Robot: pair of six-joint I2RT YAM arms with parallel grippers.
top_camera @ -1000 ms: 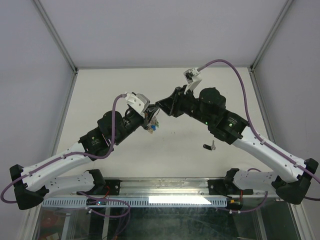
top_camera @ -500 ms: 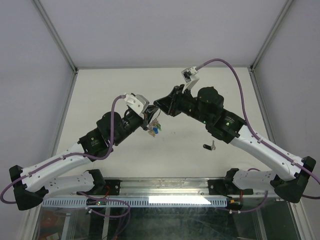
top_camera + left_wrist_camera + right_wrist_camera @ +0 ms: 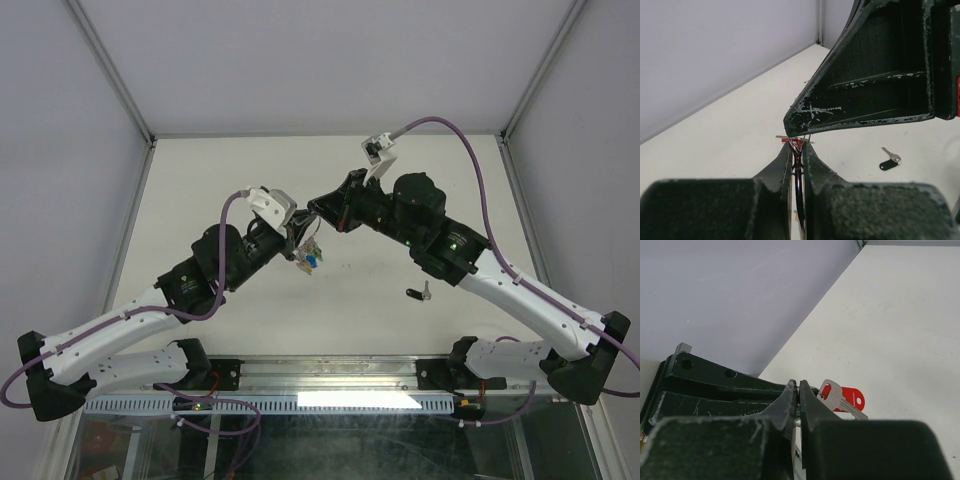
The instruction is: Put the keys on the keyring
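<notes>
Keys of this kind are light, stiff and slippery, so you do best to take one by its flat head or plastic tag rather than the blade. The nearest, the black-tagged key [image 3: 418,293], lies loose on the tabletop [image 3: 230,170] just beside your right forearm, with nothing touching it. Farther in, your left hand [image 3: 798,155] reaches up and inward above mid-tabletop, its fingers clamped edge-on upon the thin wire of the keyring [image 3: 310,256], whose bunch of tagged keys dangles below. That wire looks springy and likely to twist in so narrow a pinch, so hold it firmly. Beyond it your right hand [image 3: 798,390] comes in from the opposite side, almost tip to tip with the left, its fingers pressed together right at the head of the red-tagged key [image 3: 842,399]. Whether they truly pinch the key or the ring wire, you cannot tell from these views.
</notes>
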